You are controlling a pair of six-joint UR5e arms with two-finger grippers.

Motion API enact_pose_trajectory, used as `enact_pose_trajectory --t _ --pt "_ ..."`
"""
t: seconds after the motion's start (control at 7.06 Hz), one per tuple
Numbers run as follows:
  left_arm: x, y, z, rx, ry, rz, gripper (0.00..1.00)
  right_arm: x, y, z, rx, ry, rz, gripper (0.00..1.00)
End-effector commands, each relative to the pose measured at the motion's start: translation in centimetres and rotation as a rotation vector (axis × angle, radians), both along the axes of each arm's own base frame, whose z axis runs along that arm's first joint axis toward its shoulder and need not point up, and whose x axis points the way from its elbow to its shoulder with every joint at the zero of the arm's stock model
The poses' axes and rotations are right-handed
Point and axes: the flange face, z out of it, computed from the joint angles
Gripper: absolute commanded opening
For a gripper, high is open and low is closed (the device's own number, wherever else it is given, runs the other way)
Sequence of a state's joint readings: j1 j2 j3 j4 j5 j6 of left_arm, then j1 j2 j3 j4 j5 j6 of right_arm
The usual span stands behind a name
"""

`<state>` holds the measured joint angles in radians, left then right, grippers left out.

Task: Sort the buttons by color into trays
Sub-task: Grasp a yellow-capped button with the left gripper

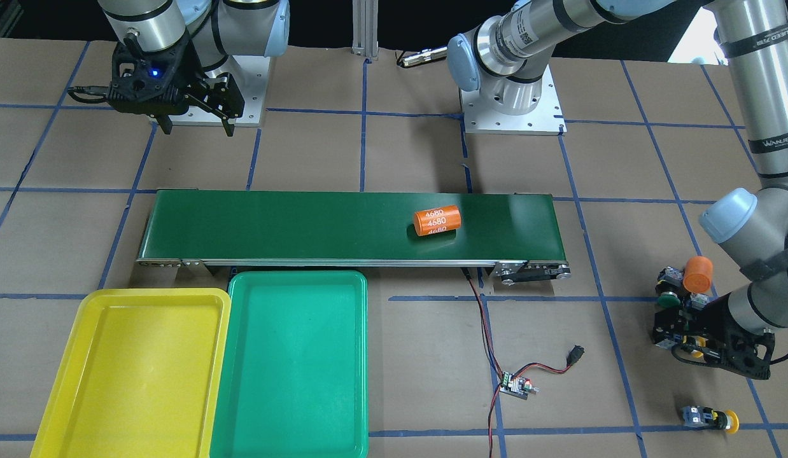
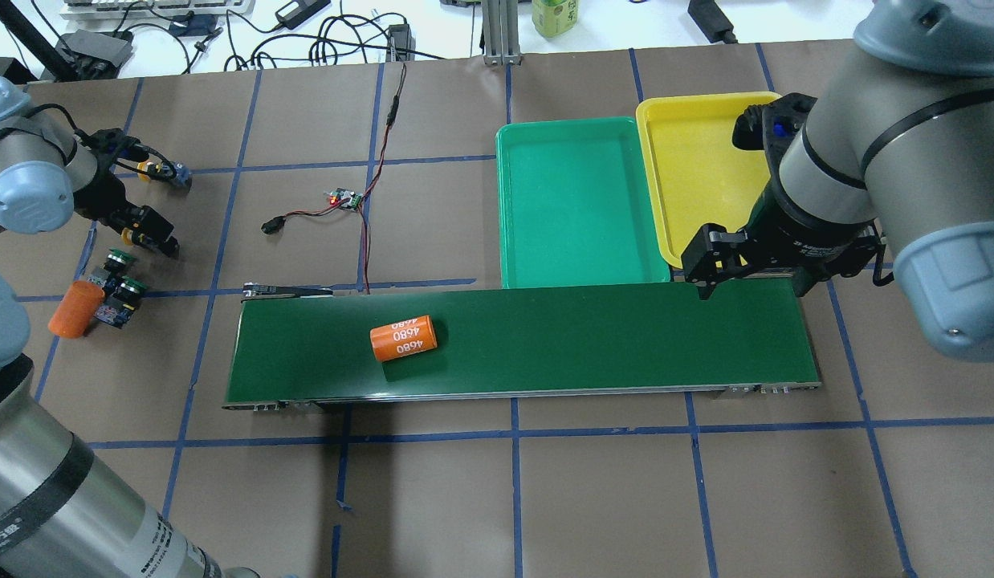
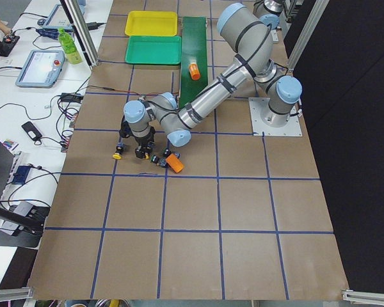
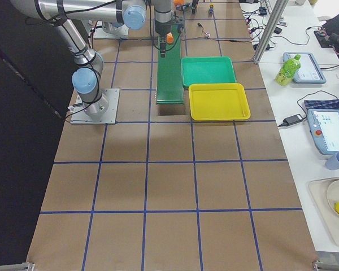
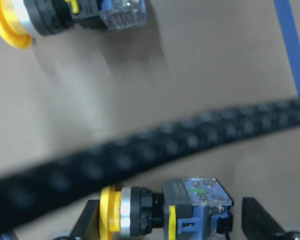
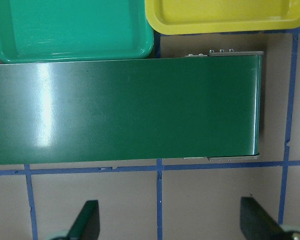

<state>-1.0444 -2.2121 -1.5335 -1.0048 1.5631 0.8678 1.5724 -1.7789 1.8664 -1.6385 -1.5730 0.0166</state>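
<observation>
My left gripper (image 1: 683, 343) is low over the table, open, with its fingers on either side of a yellow button (image 5: 160, 217) that lies on its side; a small gap shows at one finger. The second yellow button (image 1: 712, 418) lies apart on the table and also shows in the left wrist view (image 5: 50, 17). Two green buttons (image 2: 120, 258) (image 2: 132, 286) lie next to an orange cylinder (image 2: 75, 309). The yellow tray (image 1: 139, 375) and the green tray (image 1: 292, 362) stand side by side, with nothing in them. My right gripper (image 6: 172, 230) is open and holds nothing, on the robot's side of the conveyor's end.
The long dark-green conveyor belt (image 1: 305, 226) carries an orange cylinder printed "4680" (image 1: 437, 220). A small circuit board with red and black wires (image 1: 515, 385) lies between the trays and the buttons. A blurred black cable (image 5: 140, 160) crosses the left wrist view.
</observation>
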Motion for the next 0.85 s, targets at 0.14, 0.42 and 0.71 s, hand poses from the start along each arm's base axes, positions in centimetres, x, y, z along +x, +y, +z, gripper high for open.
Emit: enact_pose_trajectory --t 0.14,0.42,0.71 --pt "-5.8 0.0 3.0 0.001 -0.024 0.011 0.0 0.0 0.1 -0.1 0.003 0.001 0.001 1.0" --pt "-12.4 5.1 13.6 0.1 0.018 0.202 0.0 -0.1 0.1 -0.4 0.008 0.001 0.003 1.0" --pt "-22.7 9.7 20.2 0.138 0.04 0.351 0.0 -0.1 0.1 -0.4 0.008 0.001 0.004 1.0"
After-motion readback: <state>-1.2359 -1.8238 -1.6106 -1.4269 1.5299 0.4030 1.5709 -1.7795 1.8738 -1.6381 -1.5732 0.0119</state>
